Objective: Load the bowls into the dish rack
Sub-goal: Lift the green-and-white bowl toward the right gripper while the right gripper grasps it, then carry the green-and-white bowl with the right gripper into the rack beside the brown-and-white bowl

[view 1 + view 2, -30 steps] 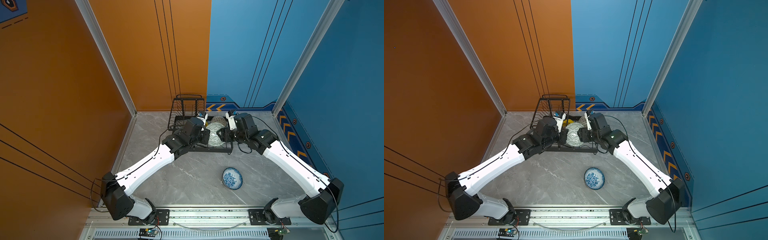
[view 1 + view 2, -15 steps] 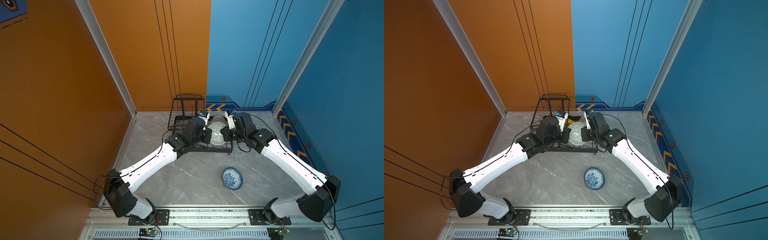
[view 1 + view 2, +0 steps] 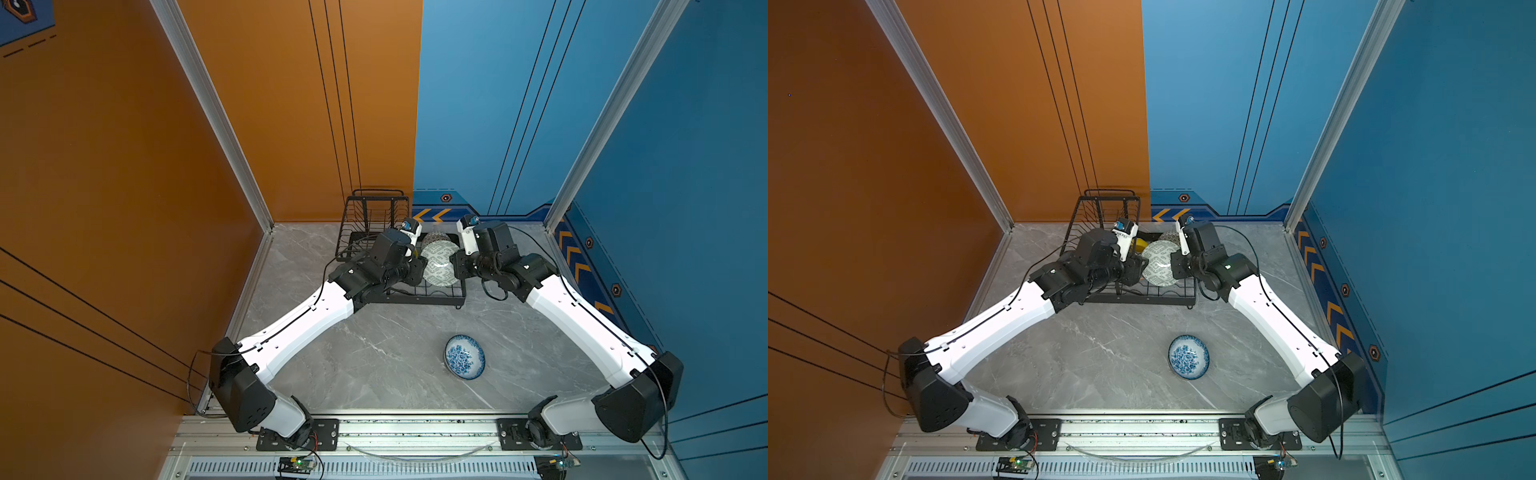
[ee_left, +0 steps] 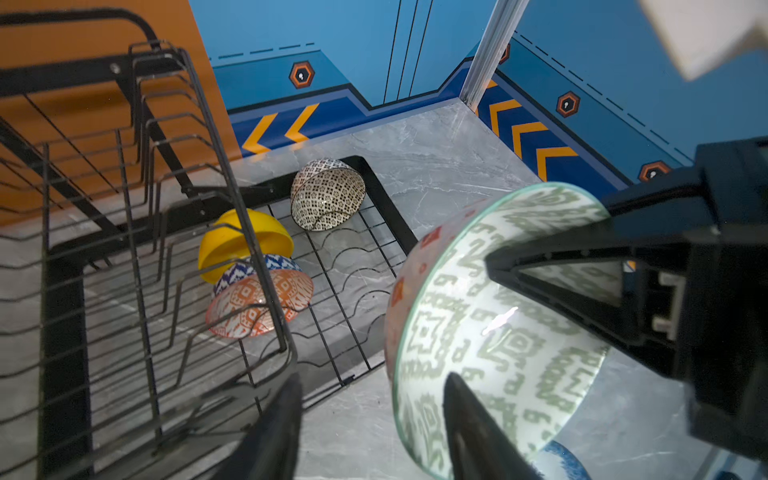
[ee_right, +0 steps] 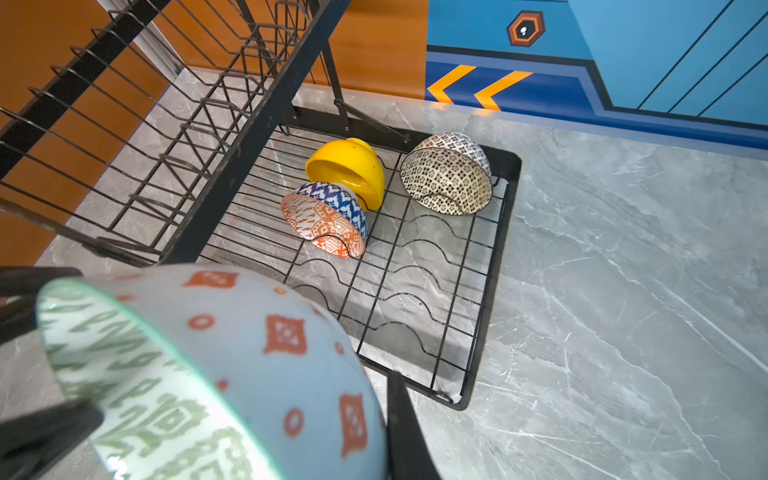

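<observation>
While both top views show the green bowl on edge over the rack at frame centre, the left wrist view shows the left gripper at the bottom spread apart, released, with the rim between its fingers. The right gripper is clamped on the rim at right. In the right wrist view the bowl fills the lower left.

Green-patterned bowl: pale green geometric print on white inside, pale blue outside with orange-red diamonds and dots. Yellow bowl plain; geometric bowl orange-on-white inside, blue-and-white zigzag outside; fine-patterned bowl dark lattice on white; floral bowl blue on white. Dish rack black wire; tabletop grey, marble-veined.
</observation>
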Motion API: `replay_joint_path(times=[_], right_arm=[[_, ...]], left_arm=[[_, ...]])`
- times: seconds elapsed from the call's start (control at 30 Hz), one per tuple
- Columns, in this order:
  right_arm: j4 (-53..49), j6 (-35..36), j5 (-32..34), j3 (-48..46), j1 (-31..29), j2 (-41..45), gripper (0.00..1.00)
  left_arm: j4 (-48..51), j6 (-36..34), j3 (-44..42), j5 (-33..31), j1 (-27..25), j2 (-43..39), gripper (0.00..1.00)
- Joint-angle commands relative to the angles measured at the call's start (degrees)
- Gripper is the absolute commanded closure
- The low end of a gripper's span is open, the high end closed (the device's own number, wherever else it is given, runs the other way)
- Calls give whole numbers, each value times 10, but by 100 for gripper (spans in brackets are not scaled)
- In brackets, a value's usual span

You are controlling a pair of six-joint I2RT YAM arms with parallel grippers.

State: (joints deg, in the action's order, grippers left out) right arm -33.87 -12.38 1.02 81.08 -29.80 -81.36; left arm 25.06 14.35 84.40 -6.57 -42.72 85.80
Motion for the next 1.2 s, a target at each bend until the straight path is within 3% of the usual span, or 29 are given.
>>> replay_joint_path(times=[0.0, 0.07, 0.17, 0.37, 0.67, 0.87, 1.17], right_arm=[[18, 40, 19, 26, 1, 1, 100], [20, 62, 41, 28, 1, -3, 100], [28, 97, 69, 27, 2, -5, 100], [67, 178, 113, 17, 2, -8, 100], [286, 345, 160, -73, 2, -16, 100], [438, 465, 161, -115, 4, -53, 100], [558, 564, 161, -109, 23, -141, 100]], left_arm=[[85, -23, 39, 13, 10, 5, 23], [103, -27, 48, 13, 13, 3, 9], [128, -31, 63, 13, 14, 2, 0], [165, -34, 84, 16, 17, 1, 2], [177, -34, 80, 19, 16, -3, 2], [179, -33, 75, 23, 18, -2, 2], [177, -32, 68, 29, 24, -3, 2]])
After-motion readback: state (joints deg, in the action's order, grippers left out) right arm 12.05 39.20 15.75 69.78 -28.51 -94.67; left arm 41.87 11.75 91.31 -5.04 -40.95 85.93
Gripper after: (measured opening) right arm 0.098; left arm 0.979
